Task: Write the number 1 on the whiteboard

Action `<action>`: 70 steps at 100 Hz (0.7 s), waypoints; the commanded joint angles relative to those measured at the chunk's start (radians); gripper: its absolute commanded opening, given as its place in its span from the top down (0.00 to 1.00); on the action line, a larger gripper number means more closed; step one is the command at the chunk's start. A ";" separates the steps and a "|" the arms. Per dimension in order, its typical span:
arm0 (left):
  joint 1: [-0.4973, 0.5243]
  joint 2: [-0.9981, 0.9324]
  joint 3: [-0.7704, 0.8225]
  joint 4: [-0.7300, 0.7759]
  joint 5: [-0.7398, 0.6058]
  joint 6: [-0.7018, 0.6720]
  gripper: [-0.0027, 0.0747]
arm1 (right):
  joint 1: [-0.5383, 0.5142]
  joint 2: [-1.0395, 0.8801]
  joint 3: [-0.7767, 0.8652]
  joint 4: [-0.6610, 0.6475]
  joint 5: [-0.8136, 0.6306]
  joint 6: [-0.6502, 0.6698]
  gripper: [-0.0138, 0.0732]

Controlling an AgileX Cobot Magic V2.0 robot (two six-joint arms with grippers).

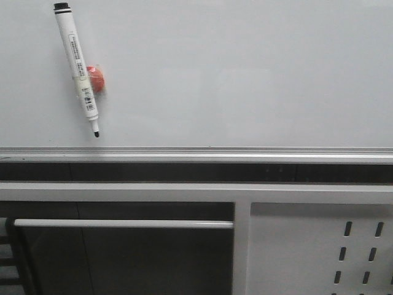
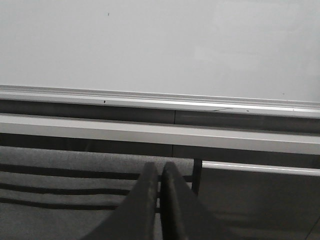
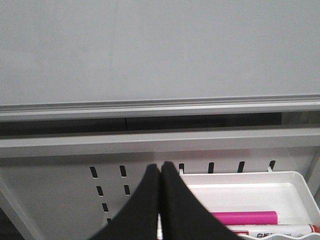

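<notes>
The whiteboard (image 1: 245, 74) fills the upper half of the front view as a pale glossy panel, with a silver rail (image 1: 196, 151) under it. No number 1 shows on it in any view. A white marker pen (image 1: 78, 61) hangs tilted at the board's upper left on a red magnet (image 1: 96, 76), its black tip pointing down. Neither gripper appears in the front view. My left gripper (image 2: 160, 166) is shut with nothing in it, below the whiteboard (image 2: 160, 45). My right gripper (image 3: 161, 166) is also shut and empty, below the whiteboard (image 3: 160, 50).
A white perforated panel (image 1: 319, 252) sits at lower right, and a silver bar (image 1: 123, 224) crosses the dark opening at lower left. A white tray (image 3: 240, 180) beside my right fingers holds a pink marker (image 3: 245, 218) and a red-capped one (image 3: 280, 230).
</notes>
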 commanded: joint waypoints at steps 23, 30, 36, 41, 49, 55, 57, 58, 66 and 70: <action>0.001 -0.026 0.023 -0.006 -0.059 -0.006 0.99 | -0.008 -0.018 0.027 -0.026 -0.025 -0.005 0.93; 0.001 -0.026 0.023 -0.006 -0.059 -0.006 0.99 | -0.008 -0.018 0.027 -0.026 -0.025 -0.005 0.93; 0.001 -0.026 0.023 -0.006 -0.059 -0.006 0.99 | -0.008 -0.018 0.027 -0.026 -0.025 -0.005 0.93; 0.001 -0.026 0.023 -0.006 -0.059 -0.006 0.99 | -0.008 -0.018 0.027 -0.026 -0.025 -0.005 0.93; 0.001 -0.026 0.023 -0.006 -0.059 -0.006 0.99 | -0.008 -0.018 0.027 -0.026 -0.025 -0.005 0.93; 0.001 -0.026 0.023 -0.006 -0.059 -0.006 0.99 | -0.008 -0.018 0.027 -0.026 -0.027 -0.005 0.93; 0.001 -0.026 0.023 -0.006 -0.059 -0.006 0.99 | -0.008 -0.018 0.027 -0.026 -0.027 -0.005 0.93; 0.001 -0.026 0.023 -0.006 -0.059 -0.006 0.99 | -0.008 -0.018 0.027 -0.026 -0.027 -0.005 0.93; 0.001 -0.026 0.023 0.018 -0.070 -0.006 0.99 | -0.008 -0.018 0.027 -0.053 -0.039 -0.005 0.93; 0.001 -0.026 0.023 0.047 -0.097 -0.006 0.99 | -0.008 -0.018 0.027 -0.071 -0.061 -0.005 0.93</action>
